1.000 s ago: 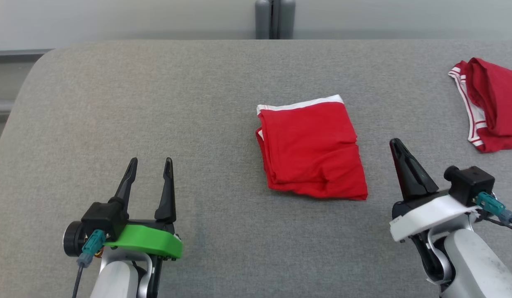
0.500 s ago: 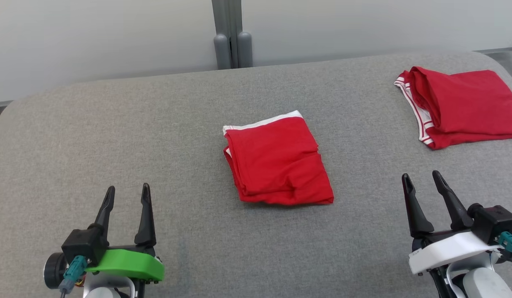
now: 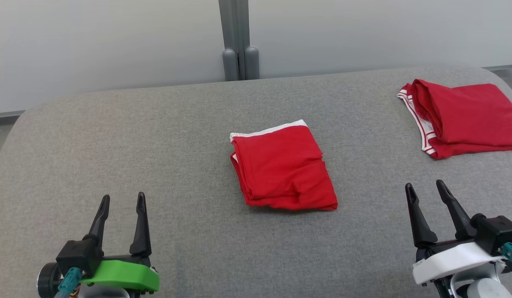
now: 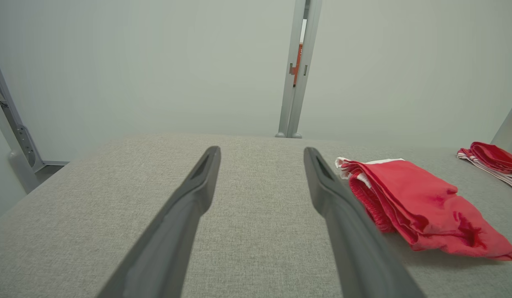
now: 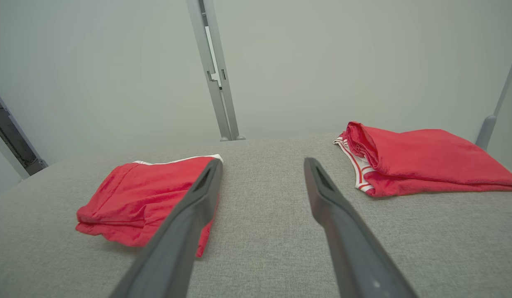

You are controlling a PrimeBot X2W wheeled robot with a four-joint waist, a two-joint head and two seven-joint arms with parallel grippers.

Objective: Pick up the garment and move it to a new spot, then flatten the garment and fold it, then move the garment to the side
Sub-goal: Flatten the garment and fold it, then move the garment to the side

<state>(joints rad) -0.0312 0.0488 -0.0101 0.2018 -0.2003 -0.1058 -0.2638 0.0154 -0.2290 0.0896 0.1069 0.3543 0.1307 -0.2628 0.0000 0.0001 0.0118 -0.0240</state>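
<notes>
Surface: grey woven cloth covering with rounded far corners, stretching across the whole head view. A pale plain wall is rising behind it. A grey post is standing against that wall, about midway along the far edge. A metal rail is leaning at the left edge of the left wrist view.

Left gripper: green collar, hovering at the near left over bare cloth. Its jaws are standing apart and holding nothing.

Garment: red, folded into a compact oblong, lying flat at the middle of the surface. It is sitting between the two grippers and farther out than both. Its long axis is running from far to near, with the near end leaning slightly to the right. The white waistband is facing the wall and the loose red hem is facing the robot. The stacked fold edges are showing along its left side.

Second garment: red with a red-and-white striped band, loosely folded. It is lying at the far right of the surface, well apart from the first, and its right end is running out of the head view.

Right gripper: white collar, hovering at the near right. Its jaws are standing apart and holding nothing.

Bare cloth is separating the garment from each gripper and from the second garment.
</notes>
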